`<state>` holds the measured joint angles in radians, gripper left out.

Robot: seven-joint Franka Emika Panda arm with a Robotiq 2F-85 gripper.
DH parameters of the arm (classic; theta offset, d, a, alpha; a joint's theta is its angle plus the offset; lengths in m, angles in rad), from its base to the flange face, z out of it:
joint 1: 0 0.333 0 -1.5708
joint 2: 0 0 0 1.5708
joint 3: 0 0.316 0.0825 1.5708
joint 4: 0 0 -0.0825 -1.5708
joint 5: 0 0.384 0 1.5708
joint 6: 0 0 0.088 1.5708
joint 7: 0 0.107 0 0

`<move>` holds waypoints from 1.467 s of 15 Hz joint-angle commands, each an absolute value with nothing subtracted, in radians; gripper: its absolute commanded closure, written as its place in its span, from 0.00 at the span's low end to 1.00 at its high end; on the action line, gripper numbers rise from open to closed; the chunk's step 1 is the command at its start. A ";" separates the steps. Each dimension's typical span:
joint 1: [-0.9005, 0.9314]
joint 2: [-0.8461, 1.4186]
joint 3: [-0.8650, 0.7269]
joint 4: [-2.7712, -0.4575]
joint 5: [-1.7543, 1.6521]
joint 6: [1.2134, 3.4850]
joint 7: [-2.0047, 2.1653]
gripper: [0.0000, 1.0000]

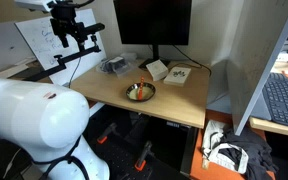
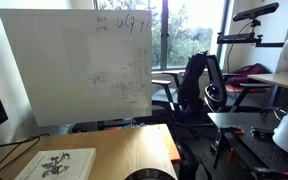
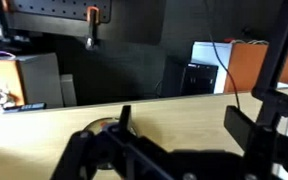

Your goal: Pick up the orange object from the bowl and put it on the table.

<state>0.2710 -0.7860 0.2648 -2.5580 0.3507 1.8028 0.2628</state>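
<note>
A dark bowl [image 1: 139, 92] stands near the front edge of the wooden desk [image 1: 179, 100] and holds the orange object [image 1: 137, 92]. My gripper [image 1: 72, 38] hangs high above the desk's left end, well away from the bowl. In the wrist view the gripper [image 3: 181, 120] is open and empty, with bare desk top between its fingers. A dark round shape [image 3: 97, 128], probably the bowl, shows beside the left finger, mostly hidden. In an exterior view only the bowl's rim [image 2: 149, 175] shows at the bottom edge.
A monitor [image 1: 152, 22] stands at the desk's back. A small box [image 1: 156, 70], a printed booklet [image 1: 177, 75] and a grey item [image 1: 114, 66] lie behind the bowl. A whiteboard [image 2: 74, 65] stands by the desk. A second desk with a keyboard [image 1: 284, 100] is to the right.
</note>
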 commanded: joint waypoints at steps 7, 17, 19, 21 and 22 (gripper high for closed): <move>0.227 -0.734 0.300 -2.548 0.278 1.854 0.219 0.00; 0.099 -0.107 0.251 -2.466 -0.123 2.429 0.076 0.00; 0.103 0.033 0.225 -2.387 -0.169 2.454 0.070 0.00; 0.122 0.157 0.205 -2.296 -0.151 2.452 0.046 0.00; 0.129 0.214 0.203 -2.252 -0.130 2.449 0.030 0.00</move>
